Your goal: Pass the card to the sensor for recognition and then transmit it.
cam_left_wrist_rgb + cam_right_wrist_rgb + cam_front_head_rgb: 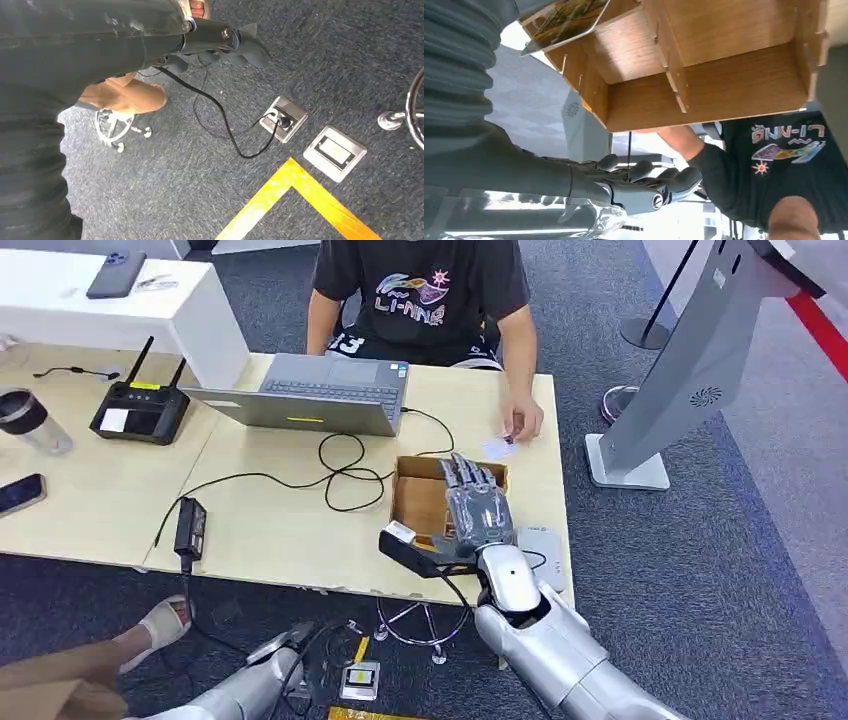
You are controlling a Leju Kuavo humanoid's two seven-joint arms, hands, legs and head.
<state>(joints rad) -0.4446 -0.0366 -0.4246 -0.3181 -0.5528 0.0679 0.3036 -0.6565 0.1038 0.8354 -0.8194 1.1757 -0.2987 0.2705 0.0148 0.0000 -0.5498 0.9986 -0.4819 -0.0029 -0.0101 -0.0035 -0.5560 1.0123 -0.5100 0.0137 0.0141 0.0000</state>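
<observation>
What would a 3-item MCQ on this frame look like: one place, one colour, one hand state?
1. Where is the card?
A. In the wooden box
B. On the table under the person's fingers
C. In the right hand

2. What colour is the floor tape?
A. Yellow
B. Blue
C. White

3. What is the right hand doing?
A. Gripping the card
B. Pressing the laptop
C. Open over the box, holding nothing

Key: 1 B, the card lies on the table beyond the box, with the person's hand on it. 2 A, the left wrist view shows a yellow angle on grey carpet. 3 C, the head view shows its fingers spread above the box, with nothing in them.
</observation>
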